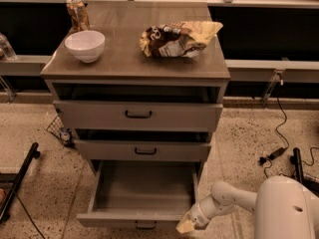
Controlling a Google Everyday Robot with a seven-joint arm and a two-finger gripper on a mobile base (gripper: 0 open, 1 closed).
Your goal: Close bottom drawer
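Shows bottom drawer (124, 219) pulled far out of the table (124, 66), front panel low at frame bottom, black handle (145, 226) at panel centre. Shows tool (185, 226) at the drawer's front right corner, touching or just beside the panel, can't tell which. Can't tell whether tool is released or clenched. Shows middle drawer (144, 151) and top drawer (138, 115) slightly ajar above. Shows white bowl (85, 45), can (78, 14) and crumpled snack bag (177, 38) on table top.

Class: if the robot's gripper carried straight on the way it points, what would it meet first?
Probably the bottom drawer, at the right end of its pulled-out front panel; the gripper sits low beside that corner, pointing left and steeply down. Depth is unclear.
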